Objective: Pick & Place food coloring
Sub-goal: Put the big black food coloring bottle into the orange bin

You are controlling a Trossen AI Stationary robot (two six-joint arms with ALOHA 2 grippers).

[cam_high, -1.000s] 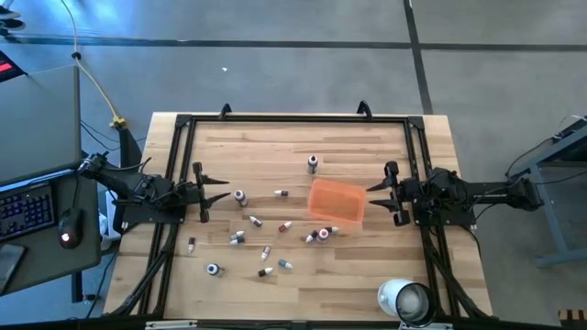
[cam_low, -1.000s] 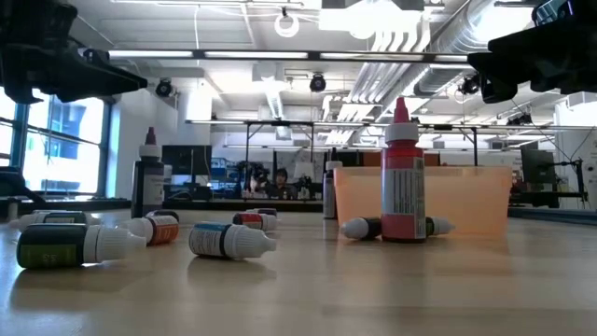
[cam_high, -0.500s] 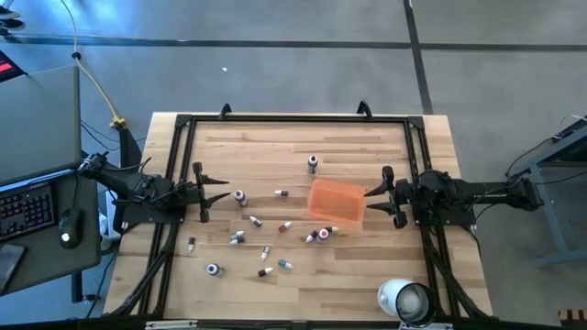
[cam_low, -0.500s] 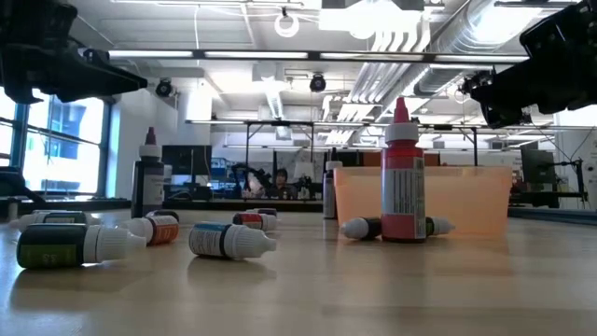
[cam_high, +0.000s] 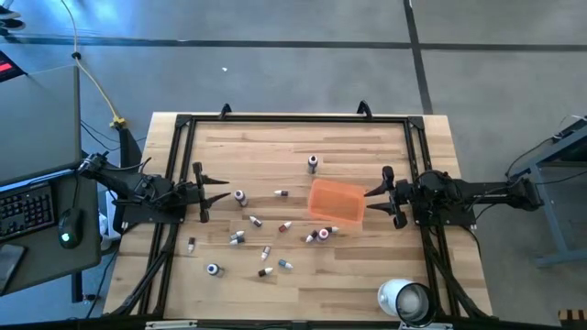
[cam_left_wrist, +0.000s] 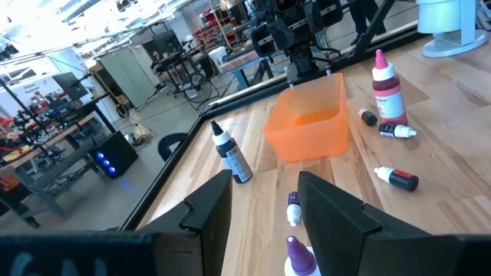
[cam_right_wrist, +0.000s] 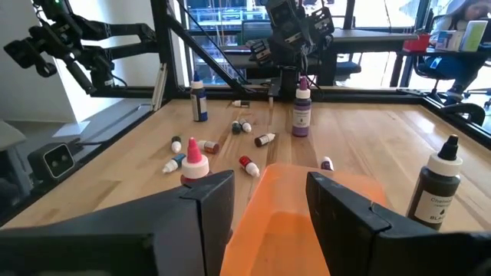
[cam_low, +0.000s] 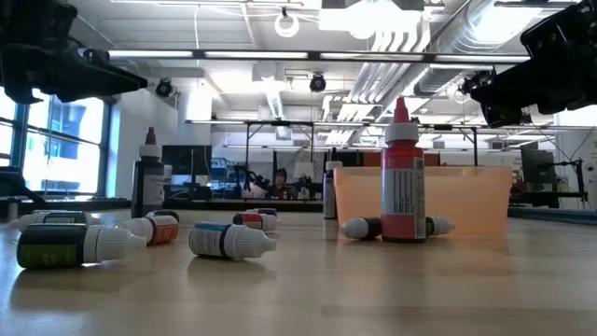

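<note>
Several tiny food coloring bottles lie or stand scattered on the wooden table (cam_high: 275, 137). A purple one (cam_high: 239, 197) stands just ahead of my left gripper (cam_high: 216, 190). A dark one (cam_high: 313, 163) stands farther back, and a red one (cam_low: 402, 173) stands beside the orange tray (cam_high: 337, 202). The left gripper hovers open at the table's left side, its fingers (cam_left_wrist: 211, 215) apart and pointing level toward the purple bottle (cam_left_wrist: 295, 257). My right gripper (cam_high: 371, 203) hovers open at the tray's right edge, with the tray (cam_right_wrist: 307, 222) right below its fingers (cam_right_wrist: 341, 203).
A large white roll (cam_high: 404, 301) stands at the near right corner. Black frame rails (cam_high: 293, 119) run along the table's edges. Bare wood lies at the far side and near the front edge. A keyboard and mouse sit on a desk (cam_high: 37, 211) left of the table.
My right gripper has tipped a little at the wrist and its fingertips have come slightly closer to the orange tray; it has been still for the last half second. The bottles and the tray have not moved.
</note>
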